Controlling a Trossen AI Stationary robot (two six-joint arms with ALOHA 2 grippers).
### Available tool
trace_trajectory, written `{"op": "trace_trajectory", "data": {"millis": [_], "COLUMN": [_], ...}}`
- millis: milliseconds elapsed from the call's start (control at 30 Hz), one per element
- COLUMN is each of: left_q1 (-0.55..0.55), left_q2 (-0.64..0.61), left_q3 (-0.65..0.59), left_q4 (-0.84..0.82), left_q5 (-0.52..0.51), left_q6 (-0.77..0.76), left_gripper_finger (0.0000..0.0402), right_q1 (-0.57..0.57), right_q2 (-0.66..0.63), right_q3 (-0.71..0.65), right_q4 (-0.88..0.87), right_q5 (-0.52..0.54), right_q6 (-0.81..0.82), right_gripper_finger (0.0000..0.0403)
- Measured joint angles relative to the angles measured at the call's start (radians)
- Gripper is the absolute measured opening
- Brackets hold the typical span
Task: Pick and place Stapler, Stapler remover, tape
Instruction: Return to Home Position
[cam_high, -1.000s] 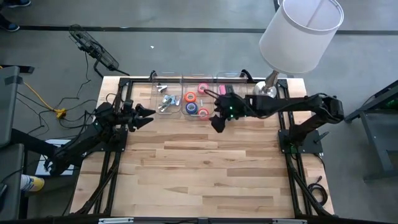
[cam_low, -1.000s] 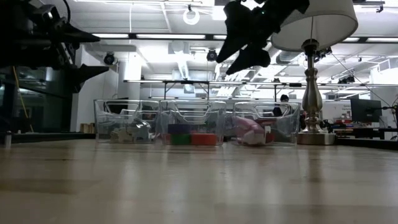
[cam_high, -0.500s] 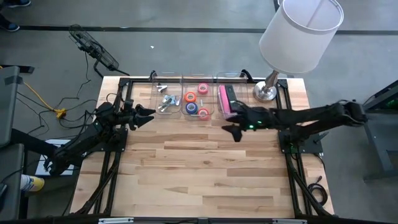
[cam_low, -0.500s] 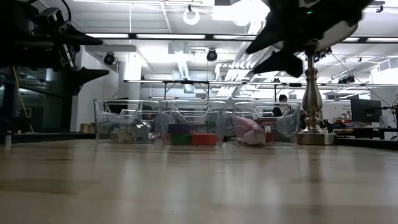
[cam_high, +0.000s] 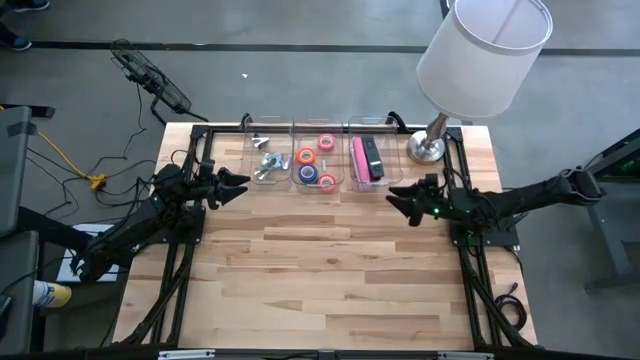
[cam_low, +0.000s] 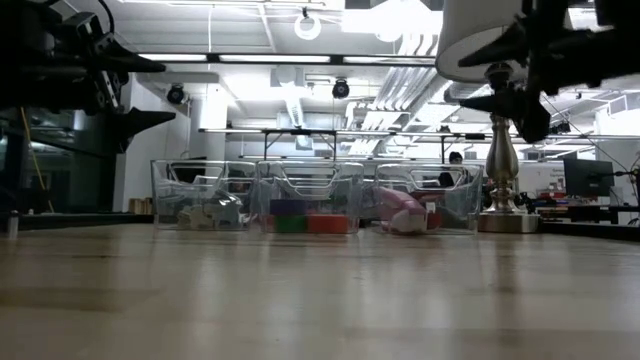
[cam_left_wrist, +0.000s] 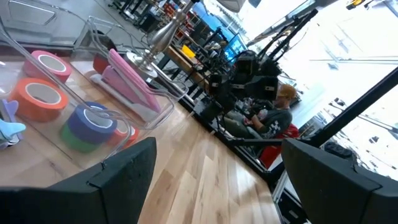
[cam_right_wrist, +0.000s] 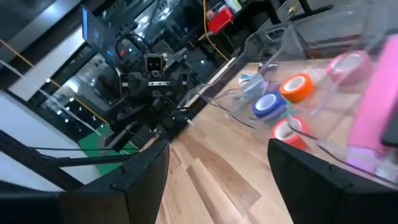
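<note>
We see the left pincer (cam_high: 238, 184) at the left edge of the table (cam_high: 320, 270) and the right pincer (cam_high: 400, 200) toward its right, both spread apart and empty, with tape rolls (cam_high: 307, 158) in the far middle bin (cam_high: 305, 135) and staplers (cam_high: 358, 158) in the right bin (cam_high: 365, 128).

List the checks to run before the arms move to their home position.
1. Right claw open and empty: ok.
2. Left claw open and empty: ok.
3. Staplers inside the right bin: ok.
4. Tape rolls inside the middle bin: ok.
5. Staple removers inside the left bin: ok.
6. Right claw apart from the lamp base: ok.
</note>
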Motion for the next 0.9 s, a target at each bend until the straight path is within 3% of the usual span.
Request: {"op": "trace_trajectory", "data": {"millis": [300, 567, 767, 900], "left_q1": [0.0, 0.0, 0.0, 0.0], "left_q2": [0.0, 0.0, 0.0, 0.0], "left_q3": [0.0, 0.0, 0.0, 0.0], "left_q4": [0.0, 0.0, 0.0, 0.0], "left_q5": [-0.001, -0.003, -0.003, -0.002], "left_q6": [0.0, 0.0, 0.0, 0.0], "left_gripper_finger": [0.0339, 0.0339, 0.0339, 0.0339], "right_q1": [0.015, -0.042, -0.081, -0.081], "right_q2": [-0.102, -0.16, -0.165, -0.165], "right_q3": [-0.178, -0.179, -0.179, -0.179], "right_q4": [0.188, 0.1, 0.068, 0.07], "right_q5": [0.074, 0.037, 0.145, 0.15], "right_q6": [-0.125, -0.224, -0.262, -0.257], "right_gripper_finger": [0.0264, 0.0264, 0.0263, 0.0263]}}
